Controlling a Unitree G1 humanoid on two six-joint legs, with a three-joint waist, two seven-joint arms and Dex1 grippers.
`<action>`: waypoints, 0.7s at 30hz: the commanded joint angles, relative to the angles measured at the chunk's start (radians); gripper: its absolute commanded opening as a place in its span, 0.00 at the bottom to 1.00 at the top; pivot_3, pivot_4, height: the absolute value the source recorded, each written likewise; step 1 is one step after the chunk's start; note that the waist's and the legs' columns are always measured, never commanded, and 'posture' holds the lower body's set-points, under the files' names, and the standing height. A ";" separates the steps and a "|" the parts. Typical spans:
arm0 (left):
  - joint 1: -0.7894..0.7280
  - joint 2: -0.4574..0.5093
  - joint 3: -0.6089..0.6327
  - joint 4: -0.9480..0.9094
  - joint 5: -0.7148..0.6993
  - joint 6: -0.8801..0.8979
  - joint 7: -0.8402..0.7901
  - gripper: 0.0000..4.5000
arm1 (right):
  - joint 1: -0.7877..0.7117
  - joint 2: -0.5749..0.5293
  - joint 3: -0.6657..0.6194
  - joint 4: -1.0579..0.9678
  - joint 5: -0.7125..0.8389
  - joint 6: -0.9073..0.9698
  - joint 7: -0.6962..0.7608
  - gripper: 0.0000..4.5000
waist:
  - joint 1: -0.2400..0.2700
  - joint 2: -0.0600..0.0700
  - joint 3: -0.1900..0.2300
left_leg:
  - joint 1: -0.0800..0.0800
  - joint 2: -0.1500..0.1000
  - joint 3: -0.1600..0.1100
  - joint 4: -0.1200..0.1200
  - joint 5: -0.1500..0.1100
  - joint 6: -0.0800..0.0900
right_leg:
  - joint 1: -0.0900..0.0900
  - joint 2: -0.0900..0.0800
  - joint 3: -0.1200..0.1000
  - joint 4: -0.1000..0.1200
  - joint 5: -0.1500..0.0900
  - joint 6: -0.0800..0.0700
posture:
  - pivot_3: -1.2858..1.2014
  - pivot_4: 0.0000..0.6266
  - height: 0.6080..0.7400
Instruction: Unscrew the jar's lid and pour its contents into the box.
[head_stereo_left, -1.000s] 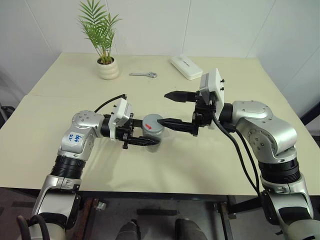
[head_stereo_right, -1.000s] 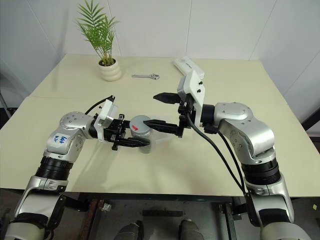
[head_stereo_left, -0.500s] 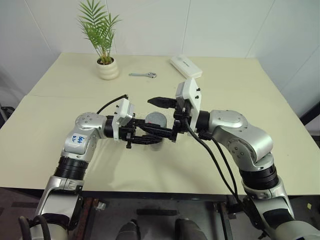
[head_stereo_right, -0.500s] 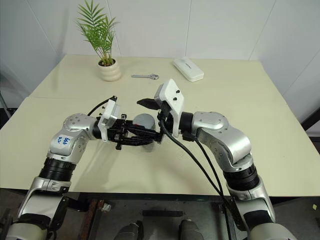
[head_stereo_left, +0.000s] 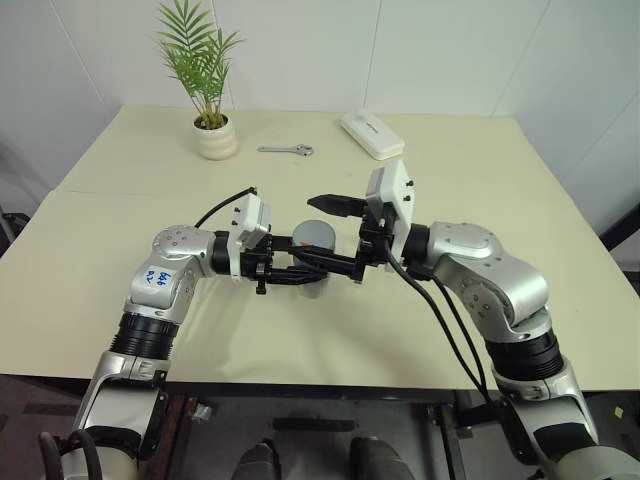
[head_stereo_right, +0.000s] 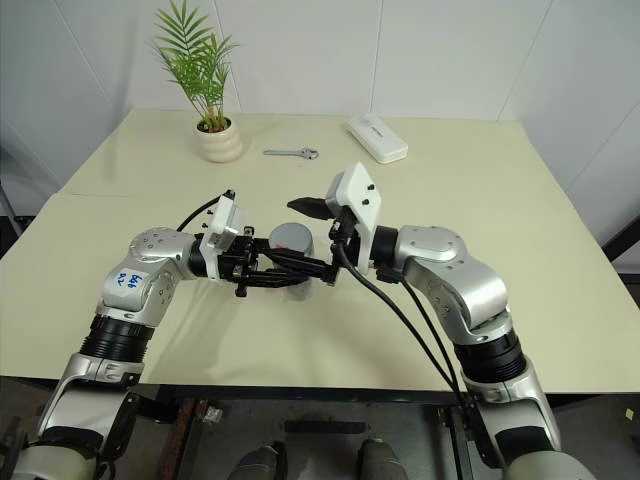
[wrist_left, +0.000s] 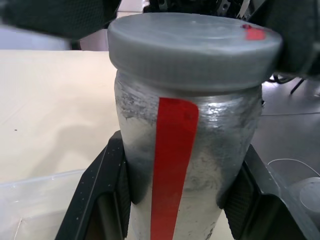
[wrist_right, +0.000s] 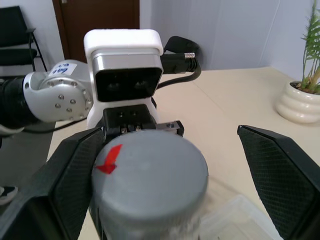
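Observation:
The jar, clear with a red strip down its side, is held above the table with my left gripper shut on its body. Its grey lid carries a red arrow mark and is screwed on. My right gripper comes in level from the right and is open, one finger against the lid's rim and the other finger standing well off it. The contents are hidden behind the clouded wall. The clear box lies on the table just under the jar.
At the back of the table stand a white plant pot with a palm, a metal wrench and a white oblong case. The cream table has bare room to the right and front.
My right gripper slid left over the jar, then eased back a little, still open around the lid. The left gripper and jar stayed where they were.

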 joint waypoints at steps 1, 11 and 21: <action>-0.016 0.006 0.018 -0.039 -0.019 -0.015 -0.028 0.43 | 0.008 -0.085 -0.130 0.052 -0.009 -0.028 0.005 1.00 | 0.001 0.000 0.000 | 0.000 0.000 0.000 0.000 0.000 0.000 | 0.000 0.000 0.000 0.000 0.000 0.000 | 0.52 0.24 1.00; -0.002 0.005 0.028 -0.047 -0.015 -0.015 -0.026 0.43 | 0.022 -0.202 -0.224 0.115 0.045 -0.014 0.077 1.00 | -0.001 0.000 0.000 | 0.000 0.000 0.000 0.000 0.000 0.000 | 0.000 0.000 0.000 -0.001 0.000 0.000 | 0.52 0.24 1.00; -0.008 0.009 0.032 -0.035 -0.006 -0.017 -0.027 0.43 | -0.025 -0.158 -0.210 0.043 0.149 0.067 0.093 1.00 | -0.002 0.000 0.000 | 0.000 0.000 0.000 0.000 0.000 0.000 | 0.000 0.000 0.001 0.000 0.000 0.000 | 0.52 0.24 1.00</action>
